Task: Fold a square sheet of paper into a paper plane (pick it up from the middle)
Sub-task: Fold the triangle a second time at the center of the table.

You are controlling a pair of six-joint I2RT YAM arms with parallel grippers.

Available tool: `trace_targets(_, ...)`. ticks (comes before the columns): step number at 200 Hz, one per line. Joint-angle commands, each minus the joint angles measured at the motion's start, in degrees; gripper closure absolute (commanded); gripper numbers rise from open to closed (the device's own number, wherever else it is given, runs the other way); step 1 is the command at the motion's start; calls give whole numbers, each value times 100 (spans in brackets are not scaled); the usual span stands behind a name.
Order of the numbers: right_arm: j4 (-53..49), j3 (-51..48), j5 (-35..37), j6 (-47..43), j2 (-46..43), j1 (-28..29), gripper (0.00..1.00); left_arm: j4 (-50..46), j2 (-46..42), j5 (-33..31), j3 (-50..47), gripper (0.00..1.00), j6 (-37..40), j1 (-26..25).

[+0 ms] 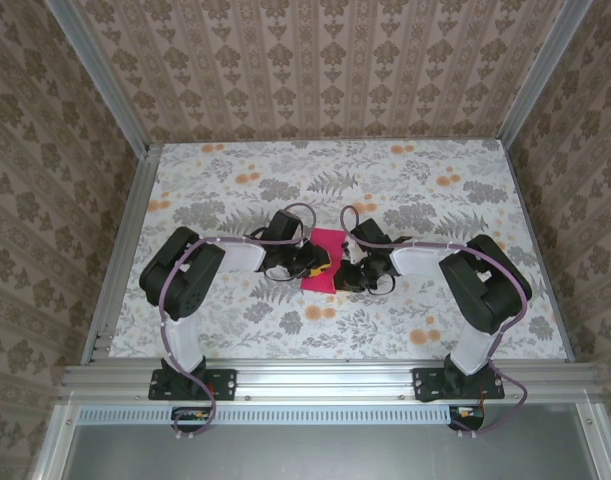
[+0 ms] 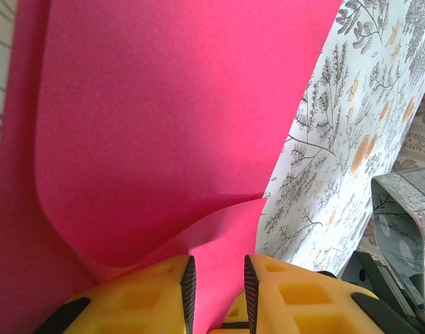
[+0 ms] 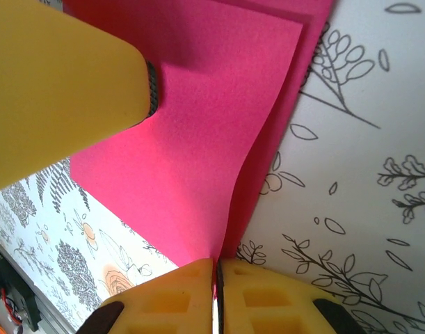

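The sheet (image 1: 323, 250), partly folded over itself, lies on the table (image 1: 435, 320) at the centre of the top view, its long axis running up and down the frame; the left gripper (image 1: 312, 265) meets its left edge and the right gripper (image 1: 344, 275) its lower right edge, so both arms are equally near. In the right wrist view the fingers pinch the sheet's edge at bottom centre, paper fanning to the upper left; in the left wrist view the fingers stand narrowly apart, paper running between them up the frame.
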Motion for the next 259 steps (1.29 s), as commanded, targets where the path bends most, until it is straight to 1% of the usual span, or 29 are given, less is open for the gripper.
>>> trace_targets(1, -420, 69, 177, 44, 142, 28, 88, -62, 70, -124, -119, 72, -90, -28)
trace_targets(21, -468, 97, 195, 45, -62, 28, 84, -59, 80, -124, -124, 72, -98, -28)
trace_targets(46, -373, 63, 207, 7, -531, 28, 79, -71, 89, -124, -125, 72, -98, -28)
trace_targets(72, -236, 18, 116, -82, -712, 45, 79, -67, 82, -125, -132, 72, -98, -27)
trace_targets(97, -80, 42, -154, -115, -677, 155, 79, -66, 80, -124, -146, 72, -96, -28)
trace_targets(172, -196, 222, -32, -155, -160, 230, 81, -58, 72, -117, -143, 72, -115, -25)
trace_targets(259, -500, 251, 338, -212, 53, 237, 81, -89, 80, -115, -108, 72, -115, -25)
